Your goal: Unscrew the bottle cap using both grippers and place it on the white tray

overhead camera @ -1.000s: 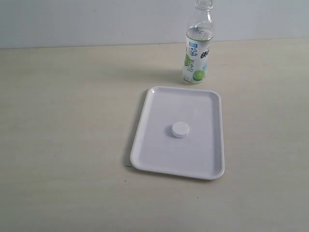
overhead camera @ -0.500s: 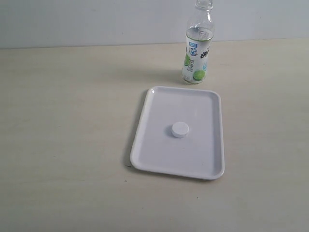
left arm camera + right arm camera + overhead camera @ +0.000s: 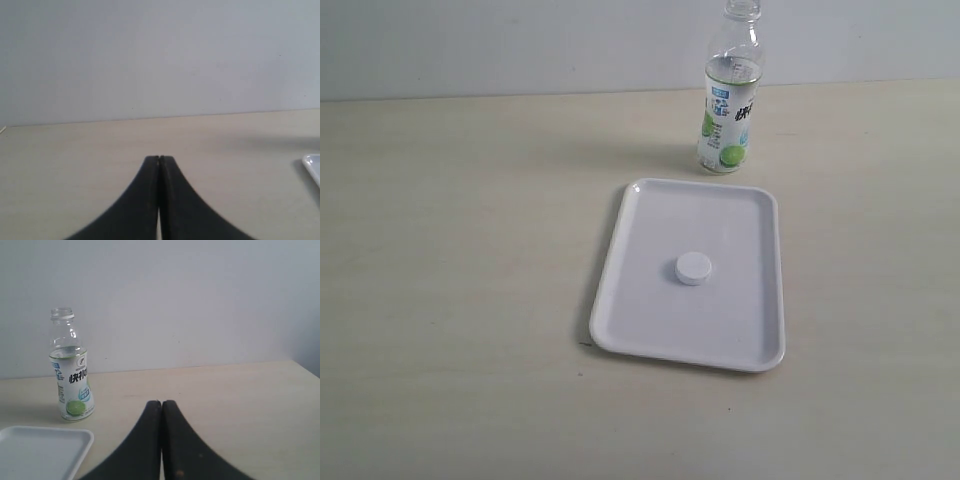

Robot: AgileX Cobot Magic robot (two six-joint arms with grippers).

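The small white bottle cap [image 3: 693, 268] lies flat near the middle of the white tray [image 3: 630, 320]. Behind the tray the clear bottle [image 3: 730, 110] with its lime label stands upright, its neck uncapped; the right wrist view also shows the bottle [image 3: 71, 375] and a corner of the tray [image 3: 75, 440]. Neither arm appears in the exterior view. My left gripper [image 3: 159, 159] is shut with nothing between its black fingers, over bare tabletop, an edge of the tray [image 3: 314, 167] off to one side. My right gripper [image 3: 161, 403] is shut and empty too, well apart from the bottle.
The pale wooden table [image 3: 460, 250] ends at a plain light wall [image 3: 520, 40] close behind the bottle.
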